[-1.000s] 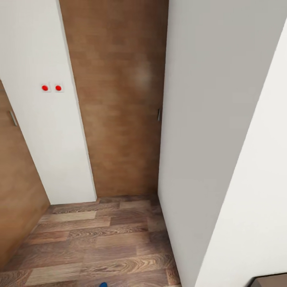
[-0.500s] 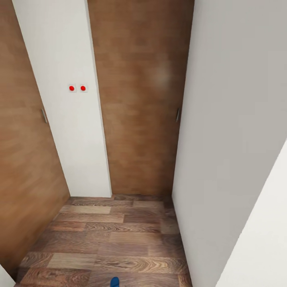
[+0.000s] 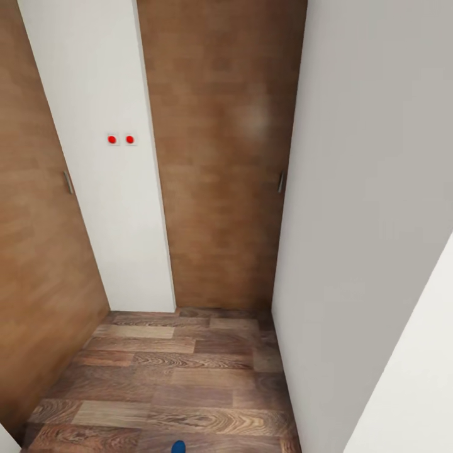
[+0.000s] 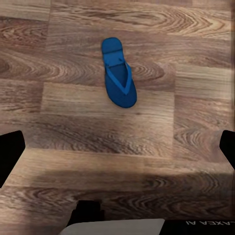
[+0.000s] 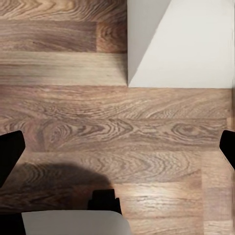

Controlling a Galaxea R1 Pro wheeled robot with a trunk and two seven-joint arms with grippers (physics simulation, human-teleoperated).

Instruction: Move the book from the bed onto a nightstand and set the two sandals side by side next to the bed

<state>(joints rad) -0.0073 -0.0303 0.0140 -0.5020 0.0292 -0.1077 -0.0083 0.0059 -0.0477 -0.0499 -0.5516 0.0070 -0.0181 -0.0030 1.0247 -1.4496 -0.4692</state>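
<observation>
One bright blue flip-flop sandal lies flat on the wood floor in the left wrist view, straps up. My left gripper hangs above the floor short of it, open, its dark fingertips spread wide with nothing between them. A blue tip of the sandal peeks in at the head view's bottom edge. My right gripper is open over bare floor, with nothing in it. The book, the bed and the nightstand are out of view.
I face a narrow corner. A brown wooden door is straight ahead and another door is on the left. A white wall strip with two red buttons stands between them. A white wall stands close on the right, its corner near my right gripper.
The head view has swung left, so the doors and red buttons sit further right in the picture. Over the last half second it has barely shifted.
</observation>
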